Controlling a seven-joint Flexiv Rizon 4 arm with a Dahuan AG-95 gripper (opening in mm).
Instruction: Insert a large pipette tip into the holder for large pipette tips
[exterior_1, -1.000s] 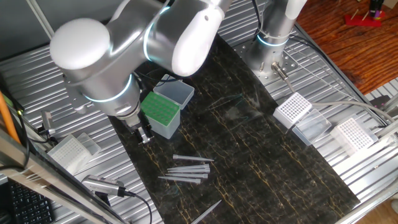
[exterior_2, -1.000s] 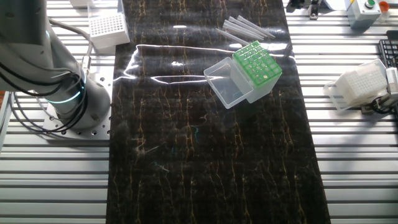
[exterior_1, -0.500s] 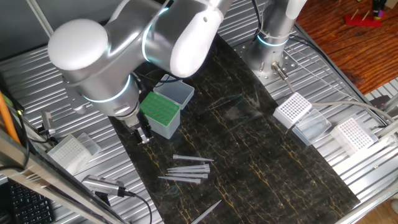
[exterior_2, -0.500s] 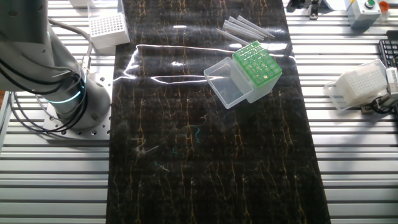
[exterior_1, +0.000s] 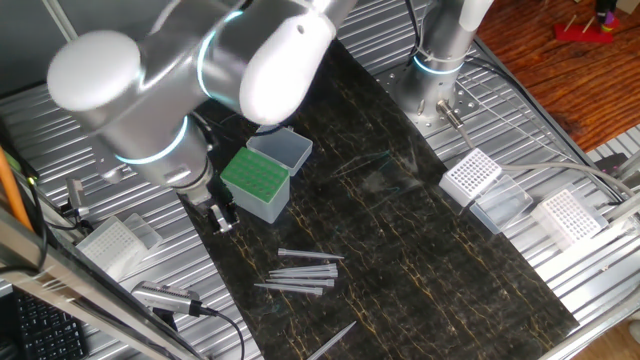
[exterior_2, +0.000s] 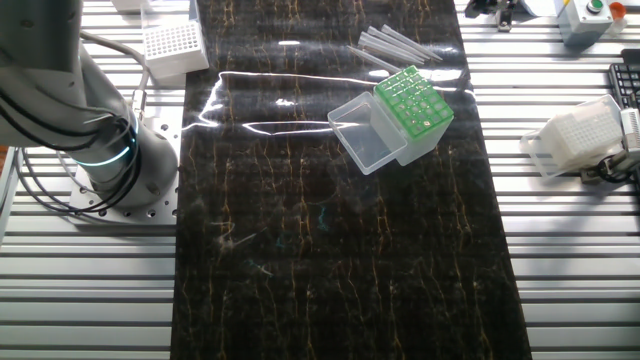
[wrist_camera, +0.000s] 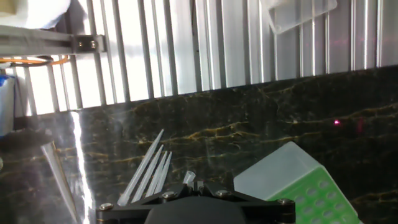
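Note:
The holder for large pipette tips (exterior_1: 255, 180) stands on the dark mat, with its green grid top and its clear lid (exterior_1: 283, 148) open behind it. It also shows in the other fixed view (exterior_2: 412, 105) and at the lower right of the hand view (wrist_camera: 298, 186). Several loose large pipette tips (exterior_1: 300, 270) lie in front of it and show in the hand view (wrist_camera: 146, 171). My gripper (exterior_1: 222, 216) hangs just left of the holder, above the mat's edge. In the hand view the gripper (wrist_camera: 198, 185) looks shut, with the end of a loose pipette tip (wrist_camera: 188, 177) on the mat showing past the empty jaws.
White grid-topped racks stand at the right (exterior_1: 470, 175) (exterior_1: 565, 215) and the left (exterior_1: 110, 240). The arm's base (exterior_1: 440, 60) is at the back. A single tip (exterior_1: 330, 340) lies near the mat's front edge. Ribbed metal table surrounds the mat (wrist_camera: 186, 50).
The arm and gripper have shifted a little to the left, away from the holder. The holder and the loose tips have not moved.

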